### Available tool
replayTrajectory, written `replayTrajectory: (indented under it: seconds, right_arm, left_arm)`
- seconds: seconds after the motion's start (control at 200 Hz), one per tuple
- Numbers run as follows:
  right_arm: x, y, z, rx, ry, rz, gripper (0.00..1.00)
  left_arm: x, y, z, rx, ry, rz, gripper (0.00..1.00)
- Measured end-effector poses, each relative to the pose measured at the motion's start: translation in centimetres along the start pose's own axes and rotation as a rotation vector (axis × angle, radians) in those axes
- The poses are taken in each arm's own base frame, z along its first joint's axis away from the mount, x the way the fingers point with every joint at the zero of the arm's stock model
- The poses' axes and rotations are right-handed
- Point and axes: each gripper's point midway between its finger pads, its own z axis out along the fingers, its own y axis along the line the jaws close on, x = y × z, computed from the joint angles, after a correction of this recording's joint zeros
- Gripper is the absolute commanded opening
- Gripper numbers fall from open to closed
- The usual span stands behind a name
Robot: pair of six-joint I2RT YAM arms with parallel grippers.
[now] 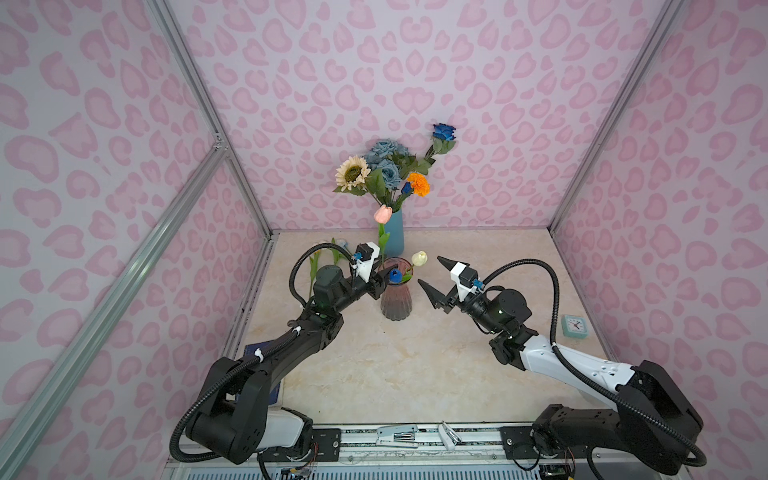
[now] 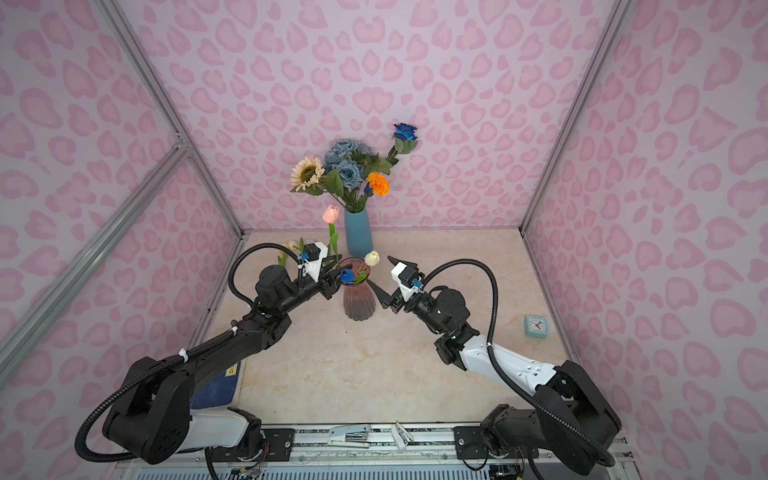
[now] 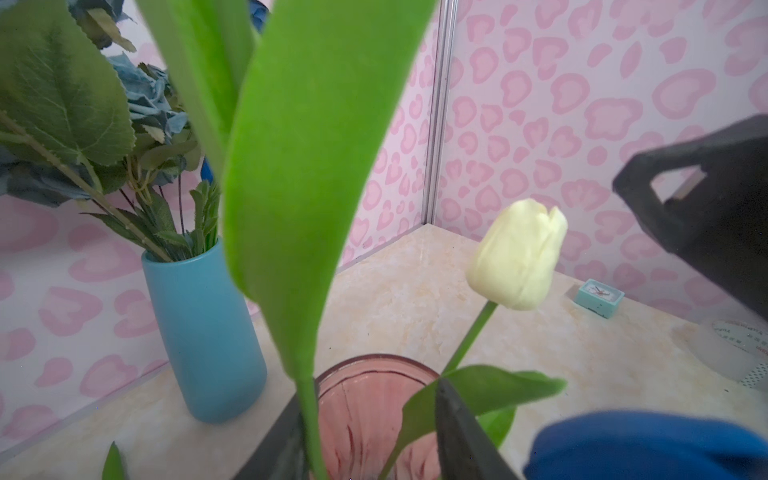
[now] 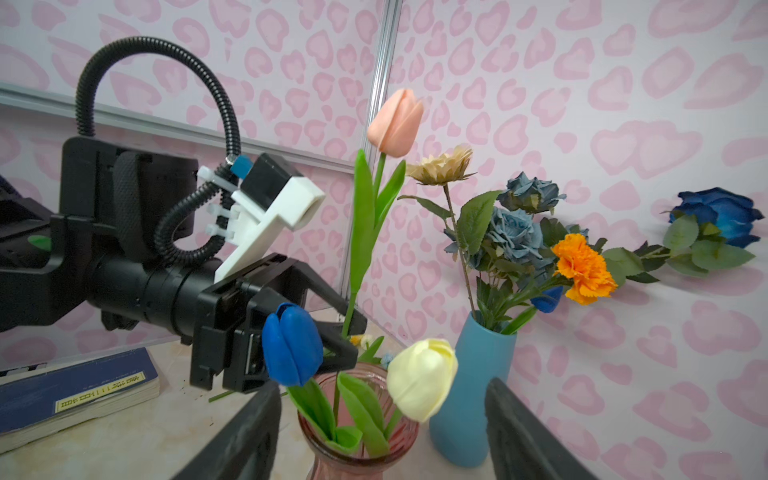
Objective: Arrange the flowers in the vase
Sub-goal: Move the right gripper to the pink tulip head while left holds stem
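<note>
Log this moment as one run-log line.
left gripper: open around pink tulip stem at glass vase mouth | right gripper: open, empty, beside vase | in vase: blue tulip, pale yellow tulip

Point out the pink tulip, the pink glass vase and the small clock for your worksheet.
pink tulip (image 4: pixel 397 122): right wrist view, on the middle of the bloom.
pink glass vase (image 1: pixel 396 305): in a top view, on its ribbed wall.
small clock (image 1: pixel 574 325): in a top view, on its white face.
</note>
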Motion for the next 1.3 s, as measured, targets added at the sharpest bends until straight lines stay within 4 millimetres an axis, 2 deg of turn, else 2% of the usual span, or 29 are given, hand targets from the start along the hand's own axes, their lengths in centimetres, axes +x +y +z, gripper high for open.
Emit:
replayTrajectory:
  seconds: [0.085, 0.245, 0.255, 0.29, 0.54, 0.795, 0.9, 0.965, 1.08, 1.3]
  right_arm:
    - [-1.7, -1.3, 0.8, 0.013, -0.018, 0.018, 0.78]
    - [-4.5, -1.2, 2.5, -0.040, -0.010, 0.034, 0.78]
    - [-4.7, -1.2, 2.5, -0.042, -0.011, 0.035, 0.78]
    - [-5.1, -1.2, 2.7, -0.048, -0.010, 0.038, 0.78]
    - [-4.4, -1.2, 3.0, -0.068, 0.061, 0.079, 0.80]
    - [-4.7, -3.4, 5.9, -0.159, 0.145, 0.142, 0.74]
    - [-3.8, -2.4, 6.4, -0.251, 0.203, 0.151, 0.73]
    - [-2.3, -1.6, 6.4, -0.316, 0.248, 0.163, 0.74]
    - [0.1, -1.5, 6.6, -0.374, 0.330, 0.192, 0.74]
    - [-0.4, 0.5, 8.2, -0.514, 0.343, 0.157, 0.75]
  left_arm:
    - [0.3, 0.0, -0.1, -0.003, 0.015, 0.023, 0.29]
    - [0.5, 0.0, -0.2, -0.005, 0.030, 0.023, 0.35]
    - [0.4, 0.0, -0.2, -0.005, 0.029, 0.024, 0.39]
    - [0.2, 0.0, -0.3, -0.005, 0.025, 0.028, 0.43]
    - [-1.7, -0.3, -0.7, 0.000, -0.013, 0.067, 0.43]
    - [-1.8, -0.6, -0.7, 0.019, 0.013, 0.102, 0.43]
    - [-2.1, -0.7, -0.6, 0.029, 0.010, 0.112, 0.44]
    - [-2.1, -0.8, -0.5, 0.038, 0.010, 0.112, 0.44]
    - [-1.9, -1.0, -0.4, 0.049, 0.015, 0.109, 0.44]
    - [-2.2, -1.2, -0.1, 0.069, 0.008, 0.115, 0.44]
